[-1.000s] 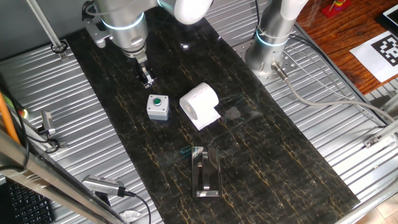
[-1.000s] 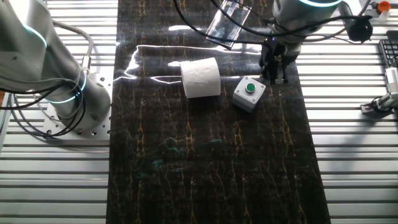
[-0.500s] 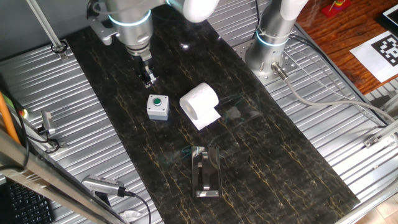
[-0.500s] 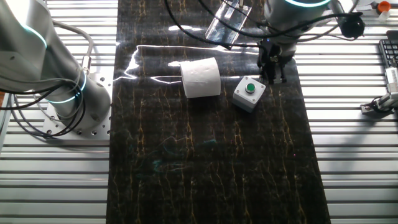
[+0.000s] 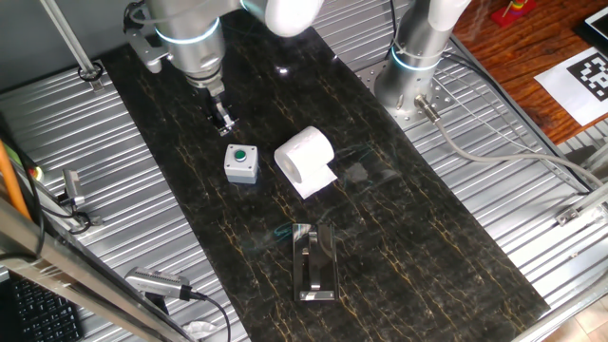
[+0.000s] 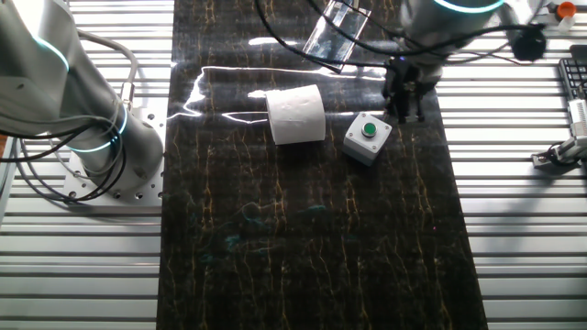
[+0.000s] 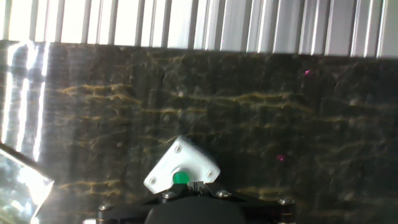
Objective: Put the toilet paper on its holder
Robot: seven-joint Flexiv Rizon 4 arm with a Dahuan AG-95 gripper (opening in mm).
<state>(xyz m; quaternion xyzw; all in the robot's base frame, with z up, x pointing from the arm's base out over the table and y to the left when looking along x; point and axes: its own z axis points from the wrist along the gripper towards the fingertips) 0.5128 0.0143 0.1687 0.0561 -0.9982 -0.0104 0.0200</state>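
A: Black stone-patterned tabletop [image 5: 408,247], and almost nothing on it has moved. What has changed in the last second?

B: Only the arm. The two-finger gripper [image 5: 224,121] drifts a little to one side of the small grey box with the green button [image 5: 241,163] and then comes back to where it was. It now hangs over the table just beside that box, carrying nothing.

A: And the white cylindrical toilet paper roll [image 5: 305,156]?

B: It has not been touched. It lies on its side just beside the box, apart from it, with its loose sheet flat on the table. The shiny metal holder with its clear base plate [image 5: 314,263] sits farther from the box than the roll does and touches neither. I judge that the task has not really started, and that the hand is lined up on the box, not the roll.

A: Is the hand open or closed?

B: Closed. In one fixed view the fingers are thin and dark against the dark top, and the gap between them is unclear.

A: Do the views differ?

B: Yes. The 2 fixed views show the roll, box and holder together. The hand view shows none of that layout, only the box at the bottom edge, close under the hand. It shows no roll. A bright glassy corner appears at its lower left, which may be the holder's plate, but I cannot be sure.
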